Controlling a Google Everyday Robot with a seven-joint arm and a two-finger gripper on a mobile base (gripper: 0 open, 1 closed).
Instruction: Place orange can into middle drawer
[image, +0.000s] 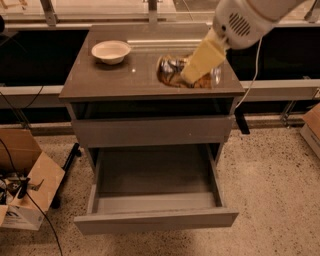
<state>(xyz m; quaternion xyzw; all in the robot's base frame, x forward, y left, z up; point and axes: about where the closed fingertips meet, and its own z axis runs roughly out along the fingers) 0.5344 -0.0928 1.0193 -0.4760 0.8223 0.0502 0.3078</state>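
Note:
The orange can (170, 70), shiny with silver ends and a brown-gold wrap, lies on its side in my gripper (194, 74). The gripper's yellowish fingers (204, 58) are shut on it, just over the right part of the cabinet top (125, 80). The white arm (245, 20) comes in from the upper right. Below the top is an open gap, then a closed drawer front (150, 131). Under that, a drawer (155, 220) is pulled out and holds nothing.
A white bowl (111, 51) stands on the left of the cabinet top. An open cardboard box (25, 175) and cables lie on the floor at the left. Another box (312, 127) is at the right edge. A rail runs behind the cabinet.

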